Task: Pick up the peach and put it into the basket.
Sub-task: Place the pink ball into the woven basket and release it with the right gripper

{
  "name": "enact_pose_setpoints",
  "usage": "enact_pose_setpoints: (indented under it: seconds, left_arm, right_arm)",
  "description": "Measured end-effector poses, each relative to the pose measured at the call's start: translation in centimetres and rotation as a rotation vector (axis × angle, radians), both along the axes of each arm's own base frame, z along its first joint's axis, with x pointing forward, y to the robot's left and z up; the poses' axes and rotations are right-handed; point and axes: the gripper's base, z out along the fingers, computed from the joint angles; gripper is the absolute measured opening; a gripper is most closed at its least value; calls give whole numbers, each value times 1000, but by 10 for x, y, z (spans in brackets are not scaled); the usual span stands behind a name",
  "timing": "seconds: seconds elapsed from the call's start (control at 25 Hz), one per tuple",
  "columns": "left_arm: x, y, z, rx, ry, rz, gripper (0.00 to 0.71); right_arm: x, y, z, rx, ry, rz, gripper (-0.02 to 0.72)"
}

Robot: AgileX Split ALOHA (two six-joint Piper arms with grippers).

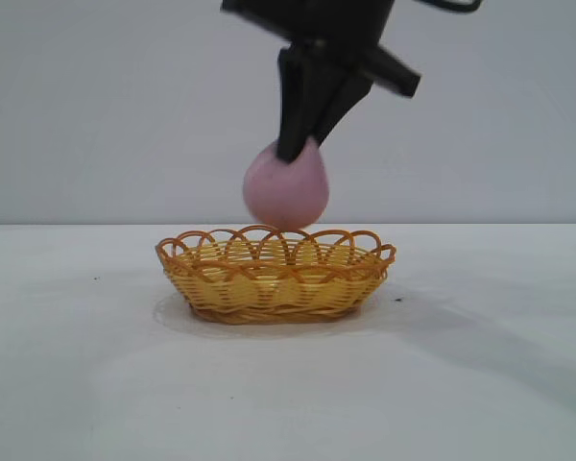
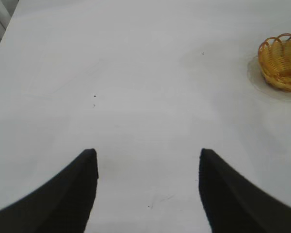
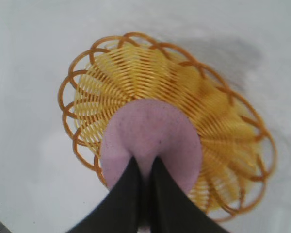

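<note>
On the left, one left gripper [image 2: 148,189] hangs over the bare white table [image 2: 136,73], its two dark fingers [image 2: 75,194] spread apart with nothing between them; the basket lies well off to its side, at the edge of its wrist view. In the middle of the exterior view stands one shallow oval woven basket [image 1: 274,283], yellow-sided with an orange looped scalloped rim, holding nothing. Directly above it hangs one dull pink-mauve rounded peach [image 1: 286,192], clear of the rim and pinched at its pointed top by the one black right gripper [image 1: 298,149], which reaches down from above with both fingers closed tight on the fruit. The right wrist view shows the peach [image 3: 150,141] over the basket's [image 3: 223,121] woven floor, toward one end.
</note>
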Motion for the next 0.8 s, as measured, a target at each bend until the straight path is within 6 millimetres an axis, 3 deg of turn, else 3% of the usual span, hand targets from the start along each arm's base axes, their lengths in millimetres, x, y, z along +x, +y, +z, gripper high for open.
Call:
enact_pose_setpoints:
  seconds: [0.16,0.2,0.28,0.32,0.64,0.8]
  left_arm:
    - [0,0,0,0,0,0,397]
    - [0,0,0,0,0,0,397]
    - [0,0,0,0,0,0,397]
    - [0,0,0,0,0,0,397]
    - [0,0,0,0,0,0,397]
    - [0,0,0,0,0,0,397]
  right_arm:
    - [5,4,-18,-11,7,-7,0]
    - [7,4,-20,-11,1,-10,58]
    - [8,5,-22,-10,-8,-13,58]
    - [9,5,-22,-7,-14,-15,126]
    - [8,5,-22,-11,-5,-12,387]
    - [8,3,-22,-26,-6,-3,393]
